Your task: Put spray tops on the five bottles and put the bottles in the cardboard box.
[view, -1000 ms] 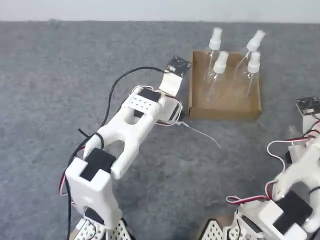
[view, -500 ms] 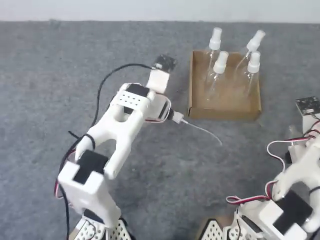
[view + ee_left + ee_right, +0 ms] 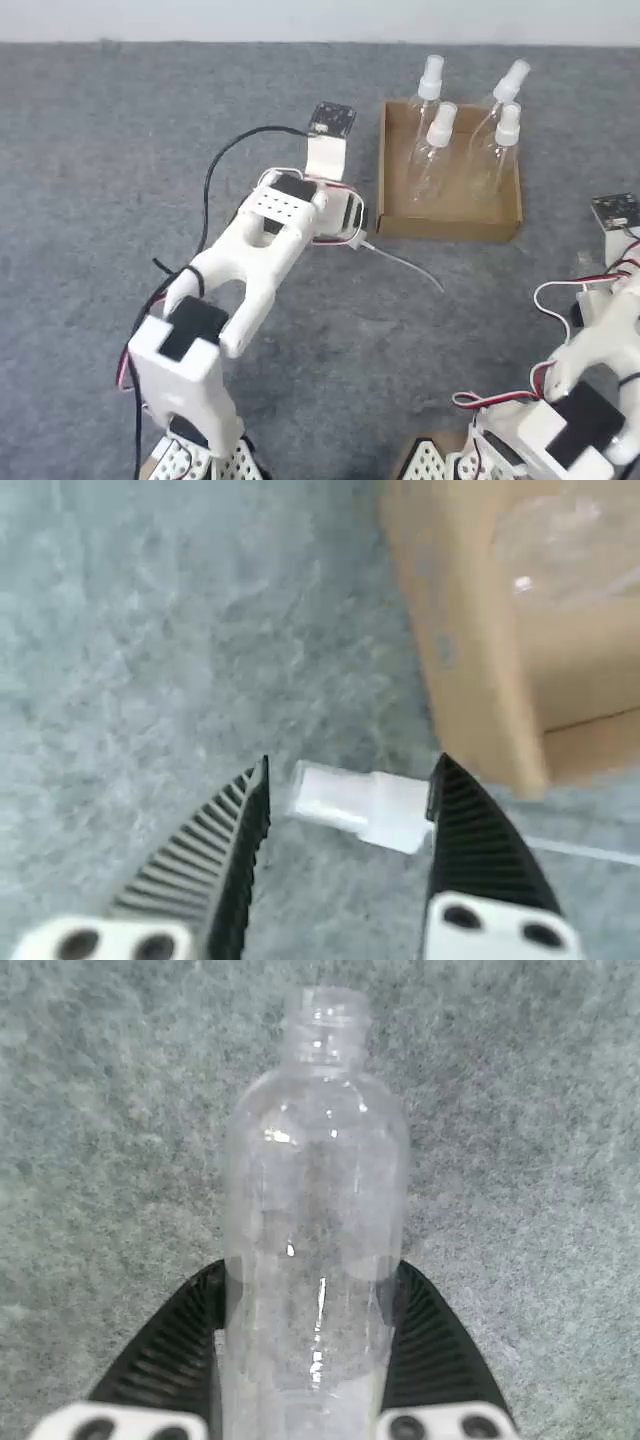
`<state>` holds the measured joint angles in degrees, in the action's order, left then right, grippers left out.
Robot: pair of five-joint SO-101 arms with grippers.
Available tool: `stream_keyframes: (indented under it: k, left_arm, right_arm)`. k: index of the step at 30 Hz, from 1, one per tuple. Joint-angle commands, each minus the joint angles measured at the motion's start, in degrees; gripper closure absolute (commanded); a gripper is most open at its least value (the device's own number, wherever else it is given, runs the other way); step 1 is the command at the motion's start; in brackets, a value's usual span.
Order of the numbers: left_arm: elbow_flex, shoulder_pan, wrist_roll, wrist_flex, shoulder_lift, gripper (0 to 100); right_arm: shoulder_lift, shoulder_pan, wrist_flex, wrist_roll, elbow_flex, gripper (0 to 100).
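A white spray top (image 3: 360,805) lies on the grey carpet beside the cardboard box (image 3: 470,650), and its thin tube (image 3: 405,267) trails away across the floor. My left gripper (image 3: 350,772) is open, with one finger on each side of the spray top. My right gripper (image 3: 310,1280) is shut on a clear bottle (image 3: 315,1190) whose threaded neck is bare. The cardboard box (image 3: 448,225) holds several clear bottles (image 3: 430,150) fitted with white spray tops.
The left arm (image 3: 265,250) stretches from the near edge up to the box's left wall. The right arm (image 3: 600,340) sits low at the near right corner. Grey carpet lies bare between the two arms and to the far left.
The left arm swung left, away from the box, then came partly back toward it. The spray top and its tube stayed roughly in place. The right arm has kept still.
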<state>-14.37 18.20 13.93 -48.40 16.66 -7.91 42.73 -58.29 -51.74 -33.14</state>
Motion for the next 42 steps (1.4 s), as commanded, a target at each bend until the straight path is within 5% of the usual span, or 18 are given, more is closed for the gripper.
stream_keyframes:
  k: [1,12,24,29,33,37,42]
  left_arm:
    - [0.92,-0.09,0.97,1.23,0.88,77]
    - [0.92,-2.11,-7.03,-12.75,0.79,77]
    - [-0.04,-12.4,-18.11,-21.01,-9.76,78]
    - [-8.66,-12.92,-12.31,-18.02,-20.4,78]
    - [-18.51,-10.64,0.7,-11.78,-26.37,78]
    - [-24.4,-7.47,13.1,-6.42,-27.52,78]
    - [-24.75,-4.22,18.99,-3.87,-24.35,78]
  right_arm:
    - [-0.92,0.57,0.4,-0.7,4.04,98.2]
    - [-0.75,0.57,0.48,-0.7,4.04,98.2]
    - [-0.48,0.4,0.84,-0.7,4.13,98.2]
    - [-0.4,0.22,0.92,-0.62,4.31,98.2]
    - [-0.4,-0.57,0.92,-0.44,3.96,98.2]
    - [-0.4,-0.57,0.75,-0.35,3.96,98.2]
    - [-0.4,-0.57,0.48,-0.35,3.96,98.2]
